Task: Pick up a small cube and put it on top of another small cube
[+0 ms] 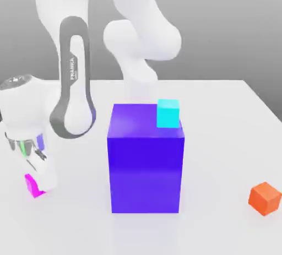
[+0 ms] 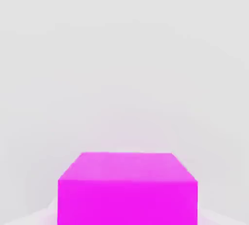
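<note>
Magenta is the colour to watch in the exterior view: the small cube [image 1: 33,185] sits on the white worktop [image 1: 220,138] at the exterior view's left, low in the scene, well apart from the tall purple-blue block [image 1: 146,160] in the middle. The gripper [image 1: 39,178] has its white body directly over and partly in front of that cube, so only the cube's left part shows beside it. Whether the gripper is open or clamped on the cube I cannot tell, since no gap or contact is visible. A cyan cube [image 1: 168,113] rests at the right edge of the block's top, and an orange cube [image 1: 265,197] lies alone on the worktop at the exterior view's right, well away from everything else.

In the hand view, the small cube [image 2: 127,190] lies straight under the hand camera and very near, showing its flat top face and one side face against the bare worktop [image 2: 124,49]. Being a cube it has no long axis; its near edge runs square across the picture, so its faces seem lined up with the hand. The next move appears to turn on that alignment: the cube lies directly below the gripper, not off to one side
</note>
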Controlling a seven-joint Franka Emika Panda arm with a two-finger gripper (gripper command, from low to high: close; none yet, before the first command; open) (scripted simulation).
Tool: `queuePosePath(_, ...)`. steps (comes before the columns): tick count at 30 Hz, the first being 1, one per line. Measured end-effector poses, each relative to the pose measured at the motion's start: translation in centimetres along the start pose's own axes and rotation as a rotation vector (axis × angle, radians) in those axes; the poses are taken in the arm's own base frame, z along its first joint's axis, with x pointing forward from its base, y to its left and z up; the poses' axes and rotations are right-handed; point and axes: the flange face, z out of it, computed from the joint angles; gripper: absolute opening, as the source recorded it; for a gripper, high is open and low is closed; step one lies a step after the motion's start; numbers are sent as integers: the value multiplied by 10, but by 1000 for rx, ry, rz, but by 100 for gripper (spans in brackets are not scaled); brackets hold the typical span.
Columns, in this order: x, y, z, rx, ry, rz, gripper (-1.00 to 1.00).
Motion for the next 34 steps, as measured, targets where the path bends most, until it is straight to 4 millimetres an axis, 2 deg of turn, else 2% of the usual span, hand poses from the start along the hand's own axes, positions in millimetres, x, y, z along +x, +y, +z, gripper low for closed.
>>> queuePosePath(3, -1, 0, -29, 1, -4, 0, -100)
queuePosePath(4, 1, -6, -35, 0, -3, -20, -100)
queuePosePath(14, 31, -116, -60, -8, 8, -362, -100)
queuePosePath(24, 38, -224, -83, 0, -4, -707, -100)
queuePosePath(25, 38, -233, -84, 2, -5, -737, -100)
queuePosePath(26, 38, -238, -74, 3, -6, -752, -100)
queuePosePath(28, 38, -241, -44, 3, -6, -763, -100)
queuePosePath(29, 38, -241, -31, 3, -6, -765, 100)
queuePosePath(34, 38, -241, -31, 3, -6, -765, 100)
